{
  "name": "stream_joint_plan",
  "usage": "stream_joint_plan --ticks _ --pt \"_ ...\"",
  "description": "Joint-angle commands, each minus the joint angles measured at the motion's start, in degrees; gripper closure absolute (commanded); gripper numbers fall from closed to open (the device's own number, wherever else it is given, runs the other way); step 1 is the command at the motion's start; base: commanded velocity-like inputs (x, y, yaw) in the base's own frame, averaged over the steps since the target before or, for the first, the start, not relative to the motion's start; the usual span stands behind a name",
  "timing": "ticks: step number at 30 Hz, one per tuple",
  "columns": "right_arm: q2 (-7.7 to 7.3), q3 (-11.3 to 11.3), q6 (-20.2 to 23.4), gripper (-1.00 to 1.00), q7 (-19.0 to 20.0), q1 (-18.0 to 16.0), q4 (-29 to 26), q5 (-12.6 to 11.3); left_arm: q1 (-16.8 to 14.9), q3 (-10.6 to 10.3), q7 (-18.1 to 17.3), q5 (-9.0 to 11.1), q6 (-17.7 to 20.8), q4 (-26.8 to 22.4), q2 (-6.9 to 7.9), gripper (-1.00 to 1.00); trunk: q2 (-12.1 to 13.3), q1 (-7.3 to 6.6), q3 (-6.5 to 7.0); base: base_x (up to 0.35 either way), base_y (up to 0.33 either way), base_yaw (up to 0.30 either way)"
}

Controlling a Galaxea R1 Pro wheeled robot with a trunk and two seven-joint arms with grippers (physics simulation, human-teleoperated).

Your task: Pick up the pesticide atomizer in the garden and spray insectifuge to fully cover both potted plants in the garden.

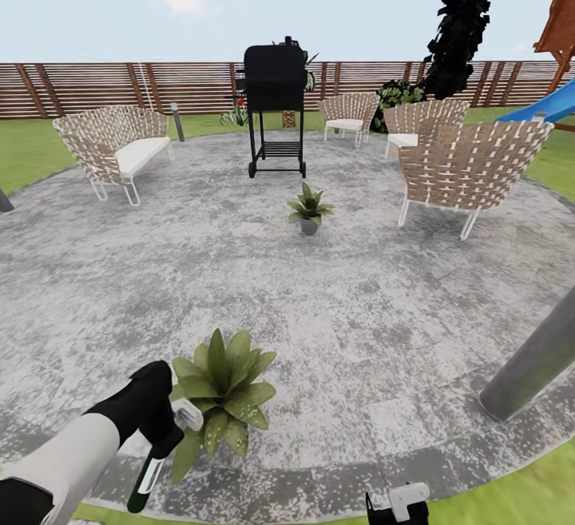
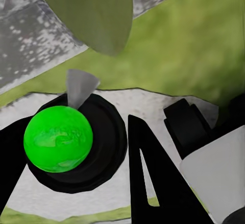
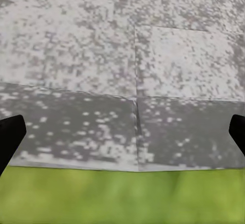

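Two plants on the patio: near plant at 7 o'clock in the head view, far plant near centre, just below the grill. Left gripper clenched on the atomizer, bottle pointing down, nozzle near the near plant's leaves. Left wrist view: green knob between black fingers, leaf beyond. Right gripper released, fingers wide apart over the patio edge and lawn.

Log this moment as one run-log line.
left claw: shut on spray bottle, beside near potted plant | right claw: open, over patio edge | far potted plant: mid-patio, by grill
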Motion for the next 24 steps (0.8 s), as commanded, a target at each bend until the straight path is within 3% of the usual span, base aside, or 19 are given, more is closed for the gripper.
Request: stream_joint_plan --ticks 1,12,20,24 --pt "0.01 0.34 -0.01 -1.0 -0.6 -0.04 0.08 0.41 0.09 -0.2 -0.61 -0.47 0.19 -0.13 0.09 1.0 -0.02 -0.01 -0.05 0.007 0.0 0.0" --pt "0.01 0.34 -0.01 -1.0 -0.6 -0.04 0.1 0.41 0.37 0.48 -0.55 -0.13 0.01 -0.05 -0.03 1.0 -0.02 -0.01 -0.05 0.027 -0.009 0.0" --pt "0.01 0.32 -0.01 -1.0 -0.6 -0.04 0.11 0.41 -0.03 0.12 -0.67 -0.1 -0.01 -0.25 0.0 1.0 -0.02 -0.01 -0.05 -0.273 -0.003 0.0" --pt "0.01 0.34 -0.01 -1.0 -0.6 -0.04 0.1 0.41 -1.66 0.03 -1.18 -0.24 0.19 -0.51 -0.14 1.0 -0.02 -0.01 -0.05 -0.049 0.0 0.0"
